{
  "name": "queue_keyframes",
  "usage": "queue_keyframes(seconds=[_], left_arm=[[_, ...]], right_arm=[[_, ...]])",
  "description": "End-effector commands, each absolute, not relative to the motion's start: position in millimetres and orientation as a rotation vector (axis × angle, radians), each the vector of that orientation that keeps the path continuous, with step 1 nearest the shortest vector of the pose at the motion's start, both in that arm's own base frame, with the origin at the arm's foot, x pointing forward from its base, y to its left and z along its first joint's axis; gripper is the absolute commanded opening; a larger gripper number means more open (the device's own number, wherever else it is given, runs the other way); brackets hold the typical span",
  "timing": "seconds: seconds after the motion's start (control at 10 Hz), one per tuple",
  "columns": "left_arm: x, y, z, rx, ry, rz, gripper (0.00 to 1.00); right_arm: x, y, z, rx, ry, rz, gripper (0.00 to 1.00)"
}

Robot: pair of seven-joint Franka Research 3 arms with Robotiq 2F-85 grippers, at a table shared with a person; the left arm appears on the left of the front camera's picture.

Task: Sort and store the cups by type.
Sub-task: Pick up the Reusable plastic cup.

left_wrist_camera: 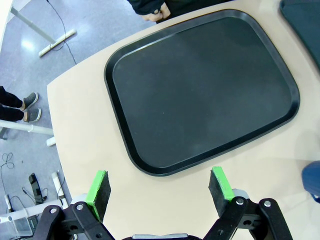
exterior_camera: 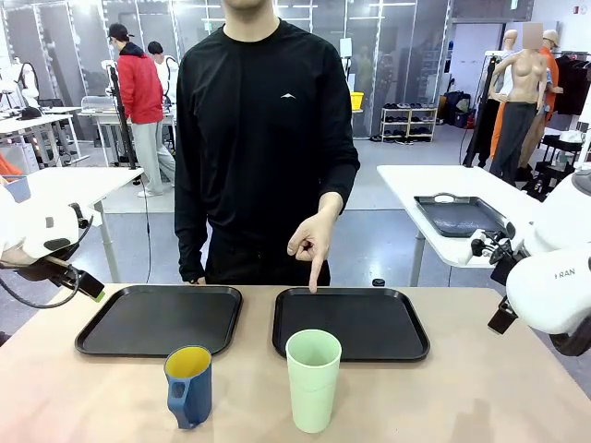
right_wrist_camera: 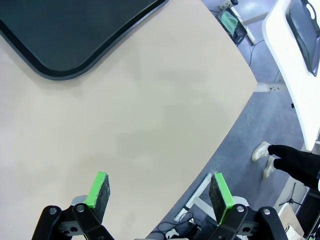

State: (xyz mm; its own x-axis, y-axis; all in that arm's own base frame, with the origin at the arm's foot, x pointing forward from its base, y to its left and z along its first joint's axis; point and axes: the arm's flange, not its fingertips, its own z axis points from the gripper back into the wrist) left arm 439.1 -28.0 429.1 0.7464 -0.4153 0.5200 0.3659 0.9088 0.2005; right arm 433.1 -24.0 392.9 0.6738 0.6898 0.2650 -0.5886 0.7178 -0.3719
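Two cups stand near the table's front edge: a blue mug with a handle and yellow inside, and to its right a taller mint-green tumbler. Behind them lie two black trays, the left tray and the right tray. The person's hand points one finger down at the right tray's far rim. My left gripper hangs open above the table beside the left tray, with the mug's edge off to one side. My right gripper is open over bare table.
My left arm stands off the table's left end, my right arm off its right end. A corner of the right tray shows far from the right gripper. The table's curved edge lies close by. A white table with a grey tray stands behind.
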Motion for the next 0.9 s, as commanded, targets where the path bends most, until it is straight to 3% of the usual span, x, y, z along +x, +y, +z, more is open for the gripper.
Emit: queue_keyframes(seconds=[0.0, 0.4, 0.8], left_arm=[[438.9, -26.7, 429.8, 0.083, -0.592, -0.424, 1.0], [438.9, -26.7, 429.8, 0.083, -0.592, -0.424, 1.0], [438.9, -26.7, 429.8, 0.083, -0.592, -0.424, 1.0]], right_arm=[[443.4, -34.0, 385.4, -0.21, -0.464, 0.851, 1.0], [442.3, -61.4, 361.4, -0.071, -0.503, 1.151, 1.0], [437.8, -73.8, 343.1, 0.111, -0.616, 1.257, 1.0]])
